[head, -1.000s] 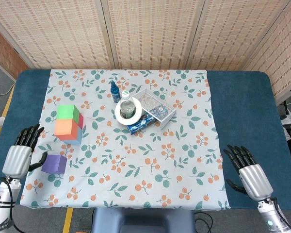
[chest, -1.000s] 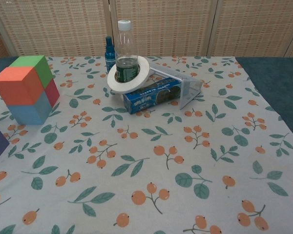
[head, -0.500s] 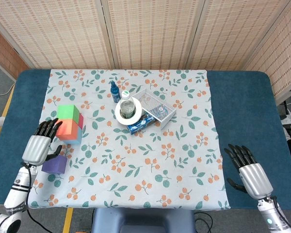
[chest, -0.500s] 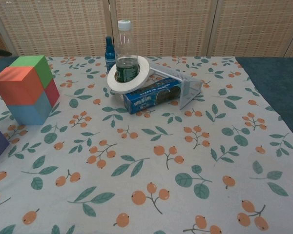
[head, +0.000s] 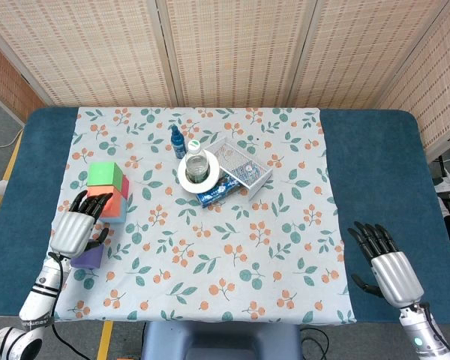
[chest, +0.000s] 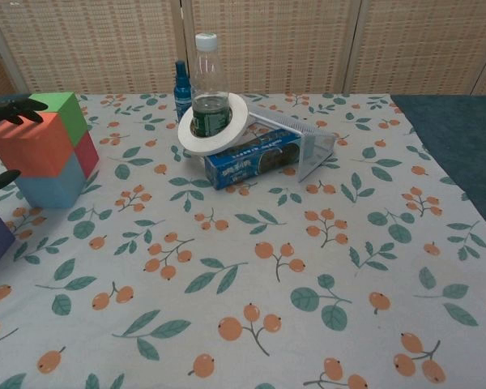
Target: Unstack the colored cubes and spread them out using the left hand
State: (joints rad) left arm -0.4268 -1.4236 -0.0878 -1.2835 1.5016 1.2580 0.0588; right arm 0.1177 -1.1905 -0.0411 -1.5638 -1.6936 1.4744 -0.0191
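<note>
The stack stands at the left of the floral cloth: a green cube (head: 105, 174) and an orange cube (head: 103, 194) on top, a red cube (head: 125, 187) and a light blue cube (head: 115, 211) below. In the chest view the orange cube (chest: 35, 146) sits in front of the green cube (chest: 58, 112). A purple cube (head: 88, 258) lies alone in front, partly under my left hand (head: 75, 227). That hand is open, its fingertips (chest: 8, 109) at the orange cube's near top edge. My right hand (head: 388, 270) lies open at the front right.
Mid-table stand a clear bottle (head: 196, 160) ringed by a white tape roll (head: 183, 177), a blue box (chest: 251, 159), a tipped wire basket (head: 244, 166) and a small blue spray bottle (head: 178, 140). The dark blue table (head: 375, 165) shows beyond the cloth.
My left hand has moved forward and to the right, from beside the purple cube to over it, with its fingertips now at the orange cube. The right hand has stayed put.
</note>
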